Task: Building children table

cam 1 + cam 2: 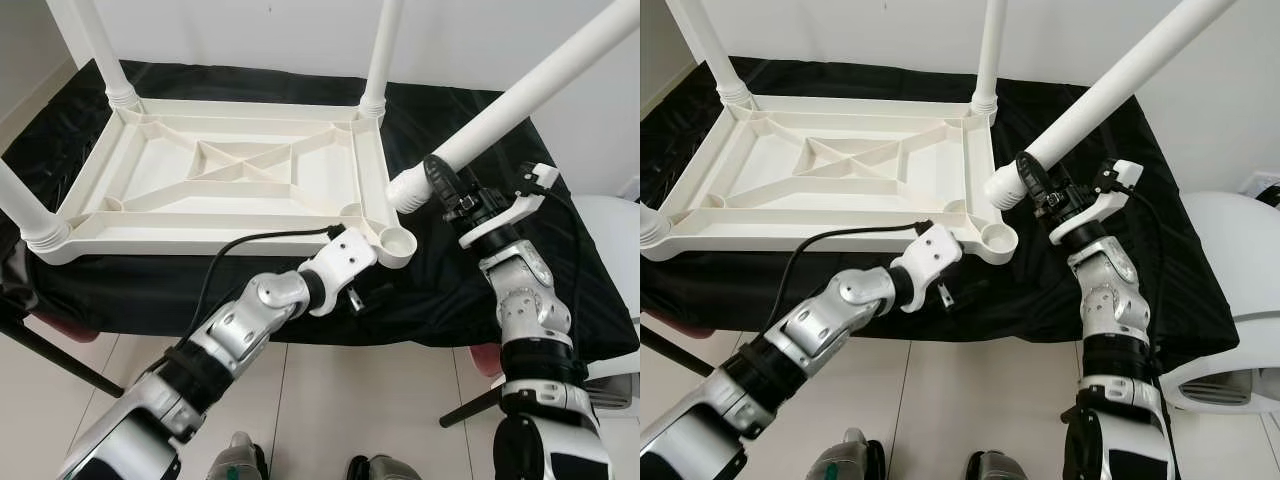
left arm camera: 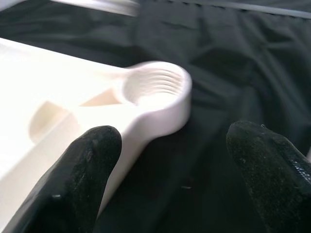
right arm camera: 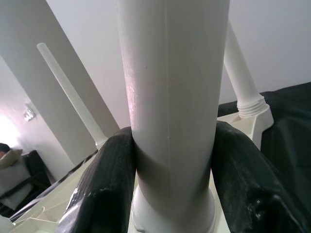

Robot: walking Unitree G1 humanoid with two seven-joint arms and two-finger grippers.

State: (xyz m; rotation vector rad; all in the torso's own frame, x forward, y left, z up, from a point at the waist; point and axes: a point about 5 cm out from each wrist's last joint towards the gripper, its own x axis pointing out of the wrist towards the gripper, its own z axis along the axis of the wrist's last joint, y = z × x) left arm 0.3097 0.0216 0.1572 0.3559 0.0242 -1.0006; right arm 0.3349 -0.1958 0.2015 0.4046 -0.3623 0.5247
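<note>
Black cloth — white wall, tiled floor.

Even, bright indoor light fills my head views, sharp throughout. The glossy black cloth shows pale sheen along its creases; the upturned white plastic tabletop casts soft shadows inside its ribs. My left wrist view is blurred, though its black fingertips stay fairly sharp. At my right wrist, the white round leg looks soft from closeness.
</note>
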